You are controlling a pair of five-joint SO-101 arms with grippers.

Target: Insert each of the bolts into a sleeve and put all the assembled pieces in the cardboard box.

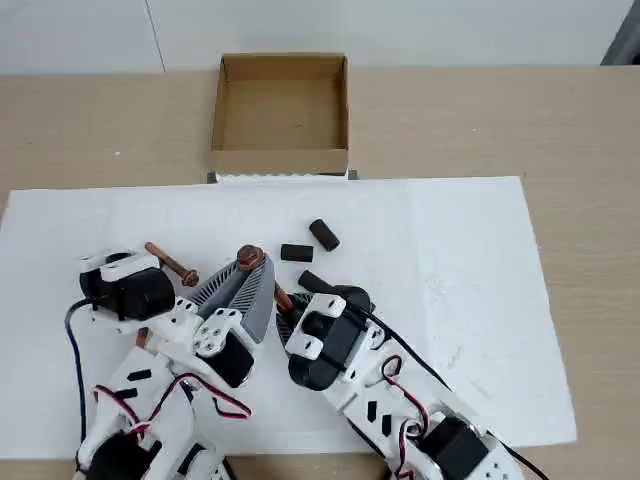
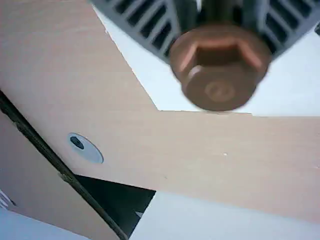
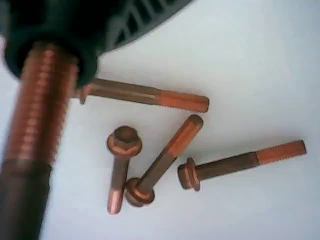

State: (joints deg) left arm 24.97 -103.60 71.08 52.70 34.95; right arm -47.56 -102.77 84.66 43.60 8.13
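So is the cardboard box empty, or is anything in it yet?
Empty. In the high view the cardboard box shows only its bare brown floor, with no bolt or sleeve inside.

Left wrist view: the held bolt presents only its blurred head, and the shank is hidden behind it. The left gripper, clamped on this bolt, is cut off by the top edge. A dark part between its fingers cannot be identified.

Right wrist view: a blurred threaded shank runs off the bottom edge. Its upper end is buried in a dark sleeve, itself cut by the edge. One loose bolt has its head partly hidden behind that shank.

High view: both arms run off the bottom edge. A copper piece lies between the grippers with both ends covered. What the right gripper holds cannot be determined.
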